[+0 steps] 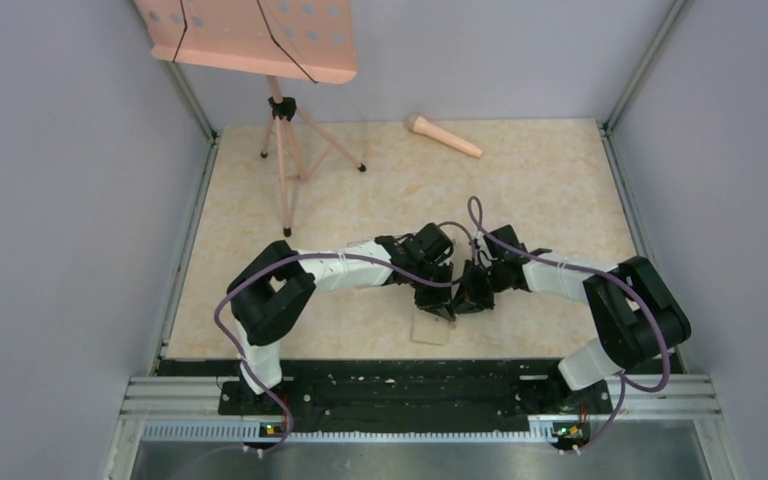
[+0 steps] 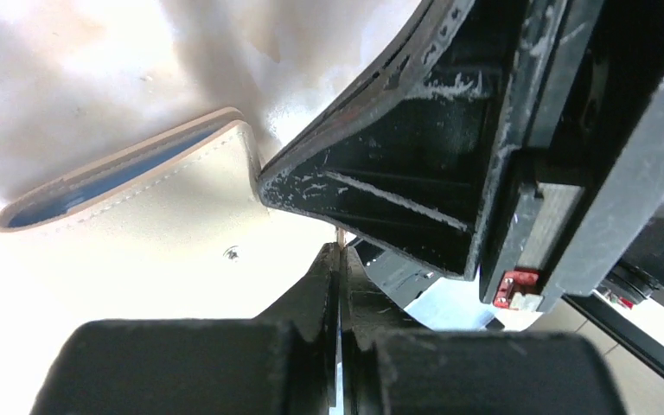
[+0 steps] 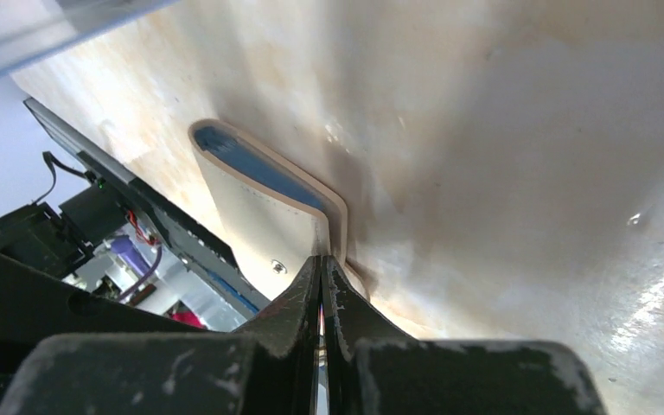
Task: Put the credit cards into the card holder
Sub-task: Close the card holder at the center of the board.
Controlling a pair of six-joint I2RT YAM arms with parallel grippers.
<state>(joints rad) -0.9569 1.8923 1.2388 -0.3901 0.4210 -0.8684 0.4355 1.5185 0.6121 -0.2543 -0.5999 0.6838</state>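
At the near centre of the table point(image 1: 520, 200), the card holder point(image 1: 430, 329) lies just in front of 2 converging arms. The left gripper point(image 2: 339, 256) is pressed fully closed just beside the holder's beige face. A thin pale sliver at its tips is too small to identify. The right gripper point(image 3: 322, 264) is likewise closed, its tips touching the holder's edge; whether they pinch the flap cannot be told. Only the 2 wrist views show the blue lining between the holder's slightly parted flaps. Only the overhead view shows the music stand point(image 1: 250, 40) and a peach microphone point(image 1: 445, 137) at the far side.
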